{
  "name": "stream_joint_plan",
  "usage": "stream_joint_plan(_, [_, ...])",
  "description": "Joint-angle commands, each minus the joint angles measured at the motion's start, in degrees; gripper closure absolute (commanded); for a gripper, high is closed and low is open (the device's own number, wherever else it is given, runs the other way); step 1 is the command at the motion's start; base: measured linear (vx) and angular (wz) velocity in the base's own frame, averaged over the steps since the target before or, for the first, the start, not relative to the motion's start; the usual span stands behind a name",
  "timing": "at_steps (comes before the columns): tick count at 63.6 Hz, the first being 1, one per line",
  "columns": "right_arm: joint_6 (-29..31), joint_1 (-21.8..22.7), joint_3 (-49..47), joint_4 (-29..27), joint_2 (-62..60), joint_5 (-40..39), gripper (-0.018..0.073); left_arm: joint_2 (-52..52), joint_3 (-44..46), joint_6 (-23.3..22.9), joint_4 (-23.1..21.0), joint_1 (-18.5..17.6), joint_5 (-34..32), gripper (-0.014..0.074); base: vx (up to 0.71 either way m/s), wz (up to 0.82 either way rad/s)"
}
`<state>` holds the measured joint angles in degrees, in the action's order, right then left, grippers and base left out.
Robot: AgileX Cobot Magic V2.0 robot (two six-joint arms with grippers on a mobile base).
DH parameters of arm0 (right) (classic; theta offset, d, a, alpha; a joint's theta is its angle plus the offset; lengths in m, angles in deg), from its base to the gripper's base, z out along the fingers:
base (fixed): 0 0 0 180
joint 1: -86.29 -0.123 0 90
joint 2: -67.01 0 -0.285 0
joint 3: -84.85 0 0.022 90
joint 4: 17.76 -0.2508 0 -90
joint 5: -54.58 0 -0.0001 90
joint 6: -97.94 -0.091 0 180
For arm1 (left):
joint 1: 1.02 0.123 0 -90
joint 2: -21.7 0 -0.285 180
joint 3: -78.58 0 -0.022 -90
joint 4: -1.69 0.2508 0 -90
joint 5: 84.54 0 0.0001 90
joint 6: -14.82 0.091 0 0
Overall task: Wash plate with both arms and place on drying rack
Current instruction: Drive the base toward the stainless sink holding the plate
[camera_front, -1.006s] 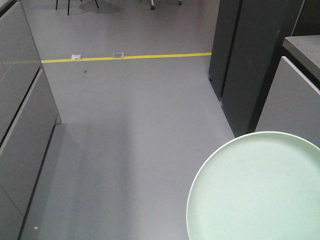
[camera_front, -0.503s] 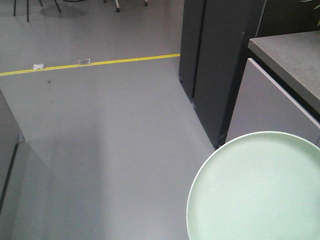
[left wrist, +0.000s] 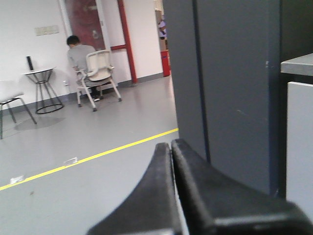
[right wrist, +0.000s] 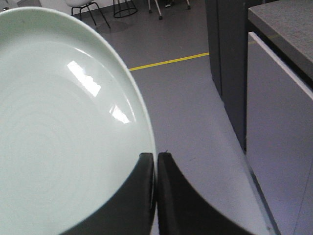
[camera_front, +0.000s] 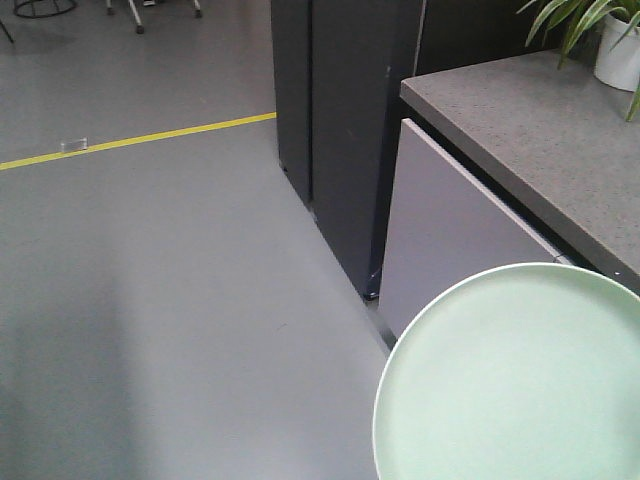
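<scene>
The pale mint-green plate (camera_front: 515, 385) fills the lower right of the front view, held above the grey floor. In the right wrist view the plate (right wrist: 58, 137) takes up the left side, and my right gripper (right wrist: 156, 155) is shut on its rim, one black finger over the face and one behind. In the left wrist view my left gripper (left wrist: 171, 145) is shut with nothing between its fingers, pointing at the floor and a dark cabinet. The drying rack is out of view.
A grey speckled counter (camera_front: 540, 130) with a pale drawer front (camera_front: 450, 235) stands at the right, beside a tall dark cabinet (camera_front: 345, 120). A potted plant (camera_front: 600, 35) sits on the counter. A yellow floor line (camera_front: 130, 138) crosses the floor. A seated person (left wrist: 80, 56) and chairs are far off.
The view has swung right: the yellow line and dark cabinet slid left, the left cupboards left the frame, and the counter with the plant came in. The plate stays at the same spot in the frame.
</scene>
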<state>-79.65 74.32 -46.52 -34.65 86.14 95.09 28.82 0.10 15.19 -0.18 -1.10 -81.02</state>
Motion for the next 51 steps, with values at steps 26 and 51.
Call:
stream_joint_plan(26, [0.0, 0.2, -1.5, -0.3, 0.7, -4.7, 0.0564, -0.2, 1.2, -0.4, -0.2, -0.3, -4.1, 0.0603, 0.11, -0.33])
stream_joint_plan(51, [0.0, 0.2, -1.5, -0.3, 0.7, -4.7, 0.0564, -0.2, 1.2, -0.4, -0.2, -0.3, -4.1, 0.0603, 0.09, -0.36])
